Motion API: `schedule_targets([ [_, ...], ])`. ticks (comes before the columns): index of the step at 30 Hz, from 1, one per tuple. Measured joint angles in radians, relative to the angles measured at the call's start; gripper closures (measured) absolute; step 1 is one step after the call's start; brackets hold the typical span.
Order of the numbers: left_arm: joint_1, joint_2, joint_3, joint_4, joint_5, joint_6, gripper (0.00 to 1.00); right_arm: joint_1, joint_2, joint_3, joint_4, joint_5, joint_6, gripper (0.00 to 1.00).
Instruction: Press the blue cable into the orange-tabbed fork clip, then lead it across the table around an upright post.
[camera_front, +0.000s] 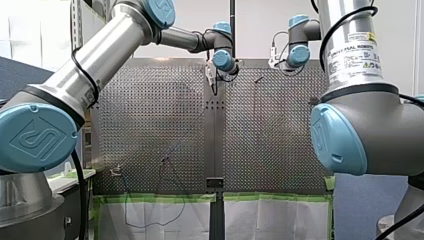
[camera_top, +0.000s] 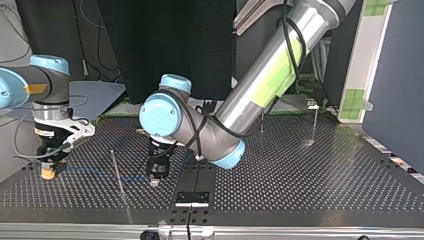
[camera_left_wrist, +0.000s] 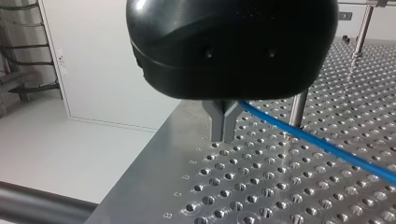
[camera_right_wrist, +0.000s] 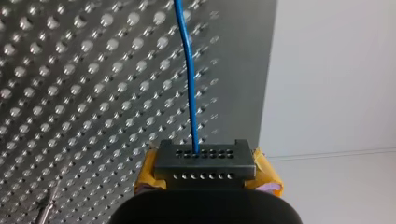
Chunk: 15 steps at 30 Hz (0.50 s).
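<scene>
The blue cable (camera_right_wrist: 189, 79) runs into a hole of a black perforated block (camera_right_wrist: 205, 158), and my right gripper (camera_right_wrist: 205, 173) is shut on that block, its yellow pads (camera_right_wrist: 148, 172) on both sides. In the top view my right gripper (camera_top: 47, 171) hangs low at the left. From there the cable (camera_top: 95, 172) stretches past a thin upright post (camera_top: 118, 175) to my left gripper (camera_top: 156, 180). The left gripper's (camera_left_wrist: 224, 133) metal fingers are shut on the cable (camera_left_wrist: 327, 147), just above the perforated table, with the post (camera_left_wrist: 298, 109) close beside them. No orange-tabbed clip can be made out.
Two more upright posts (camera_top: 314, 125) stand at the top view's far right. A black bracket (camera_top: 192, 198) sits at the seam by the table's near edge in the top view. Beside the left gripper lies the table's edge (camera_left_wrist: 154, 154), with floor beyond it.
</scene>
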Motion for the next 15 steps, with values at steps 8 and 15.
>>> schedule_targets([
  [8, -0.002, -0.041, 0.029, -0.011, 0.001, 0.000, 1.00, -0.029, 0.009, 0.000, -0.006, -0.017, 0.001, 1.00],
  [15, -0.002, -0.064, 0.027, -0.012, 0.002, 0.000, 1.00, -0.052, 0.024, 0.000, -0.008, -0.033, 0.002, 1.00],
])
